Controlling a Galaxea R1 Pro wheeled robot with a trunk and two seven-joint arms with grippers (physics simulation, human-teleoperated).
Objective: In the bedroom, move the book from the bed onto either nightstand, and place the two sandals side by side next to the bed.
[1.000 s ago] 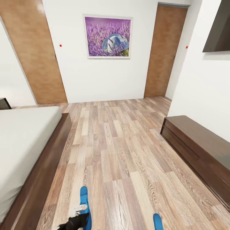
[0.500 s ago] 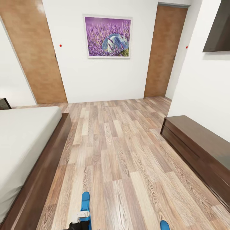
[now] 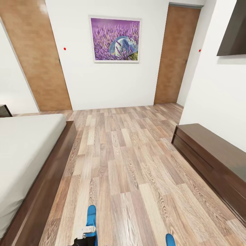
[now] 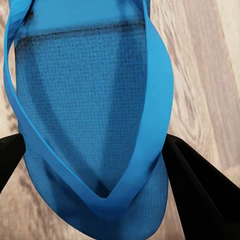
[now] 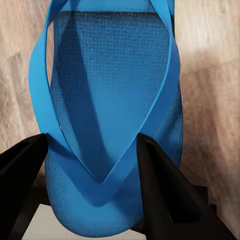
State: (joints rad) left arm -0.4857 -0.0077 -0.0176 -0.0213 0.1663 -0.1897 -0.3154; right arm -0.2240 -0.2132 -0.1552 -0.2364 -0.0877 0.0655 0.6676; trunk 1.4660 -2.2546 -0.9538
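Two sandals (image 4: 95, 115) (image 5: 107, 115), each clamped lengthwise between end effector fingers, above floor (image 3: 130, 164)

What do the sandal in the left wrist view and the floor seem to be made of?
Sandal: looks like matte foam or rubber, going by its fine dimpled footbed and thin, smooth blue straps. Floor: wood planks or wood-look laminate, with visible grain, staggered joints and a faint sheen.

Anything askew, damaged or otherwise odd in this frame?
Nothing stands out. Each gripper holds a blue sandal: left sandal, right sandal, both intact, above the wood floor. The bed is flat and tidy.
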